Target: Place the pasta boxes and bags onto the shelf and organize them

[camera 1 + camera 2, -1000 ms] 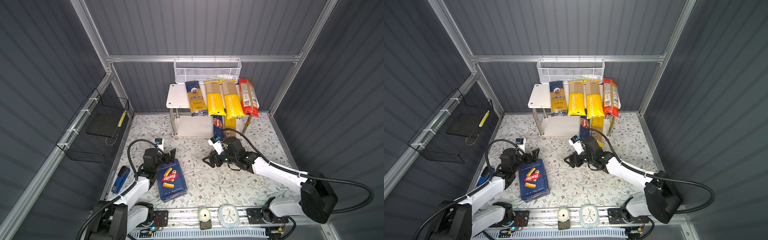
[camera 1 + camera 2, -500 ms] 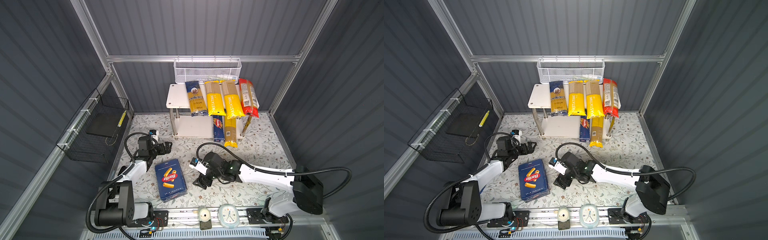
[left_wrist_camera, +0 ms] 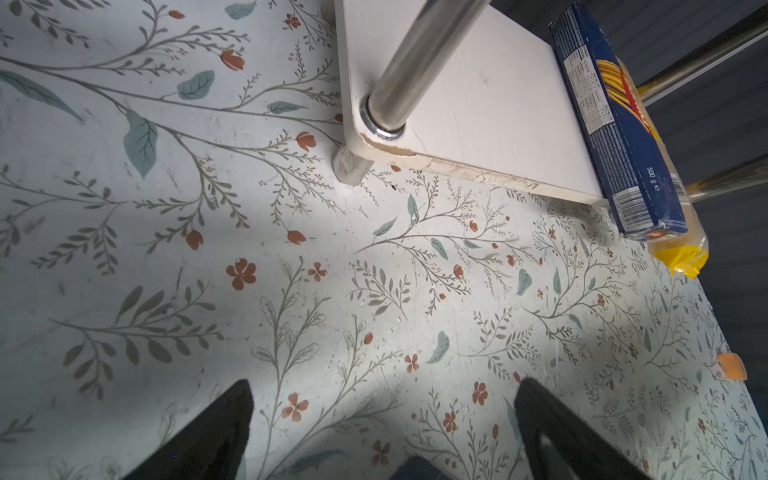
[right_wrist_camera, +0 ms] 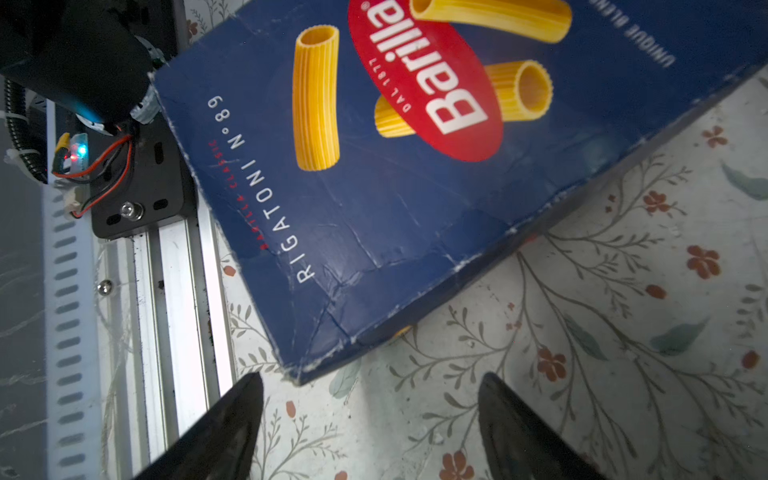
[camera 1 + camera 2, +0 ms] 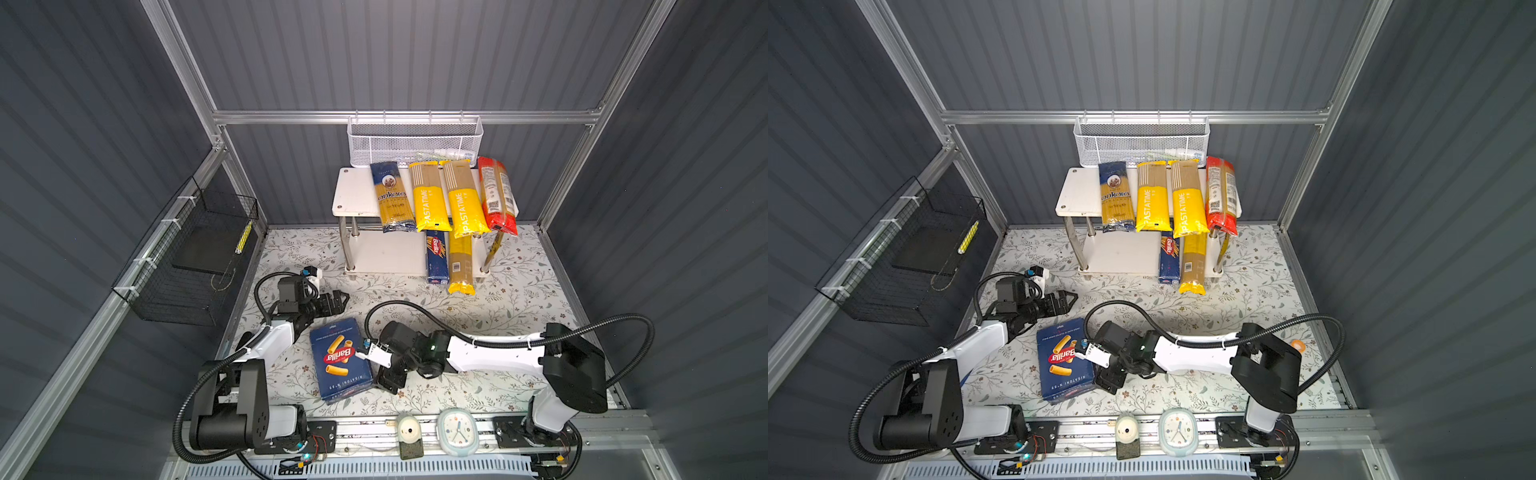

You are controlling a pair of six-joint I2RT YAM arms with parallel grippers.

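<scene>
The wide blue Barilla rigatoni box (image 5: 341, 363) (image 5: 1065, 361) lies flat on the floral mat. My right gripper (image 5: 388, 380) (image 4: 370, 399) stands open and empty at its front right corner, just off its edge (image 4: 415, 166). My left gripper (image 5: 338, 301) (image 3: 382, 399) is open over bare mat behind the box. The white shelf (image 5: 357, 195) (image 3: 478, 104) carries several bags on top: blue Ankara (image 5: 392, 197), two yellow PASTATIME (image 5: 430, 197), one red (image 5: 496, 195). On its lower board lie the narrow Barilla box (image 5: 436, 257) (image 3: 615, 133) and a yellow-clear bag (image 5: 460, 264), both jutting forward.
A white mesh basket (image 5: 415, 141) hangs on the back wall above the shelf. A black wire basket (image 5: 195, 257) hangs on the left wall. A clock (image 5: 457, 432) and a small white device (image 5: 409, 430) sit on the front rail.
My right arm swung from in front of the shelf forward and left to the rigatoni box. My left gripper drew back from that box toward the shelf's left leg.
</scene>
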